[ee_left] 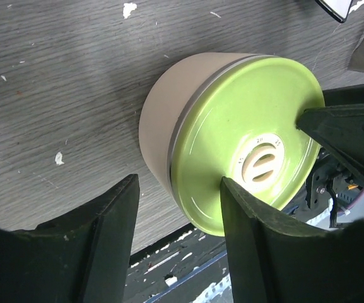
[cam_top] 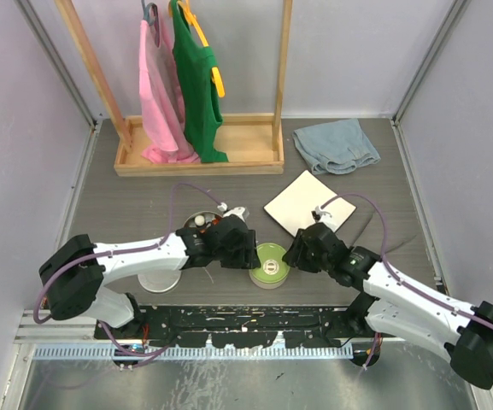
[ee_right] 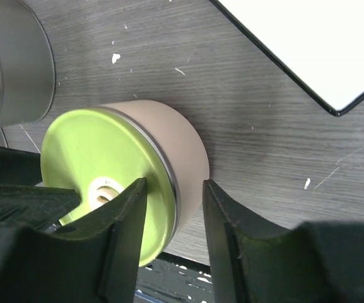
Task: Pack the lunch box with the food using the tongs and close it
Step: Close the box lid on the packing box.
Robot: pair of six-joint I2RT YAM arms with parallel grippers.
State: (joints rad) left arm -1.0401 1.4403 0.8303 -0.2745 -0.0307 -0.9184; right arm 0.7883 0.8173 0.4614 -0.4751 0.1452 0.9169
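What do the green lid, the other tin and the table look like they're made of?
green lid: smooth and glossy with soft highlights, so painted metal or plastic; the look leaves it open.
other tin: bare steel, judging by its grey brushed sheen.
table: grey, matte, with streaked wood grain and white chips; probably laminate or stained wood.

Overhead, wrist close-ups sharing green-lidded tin (ee_left: 245, 158)
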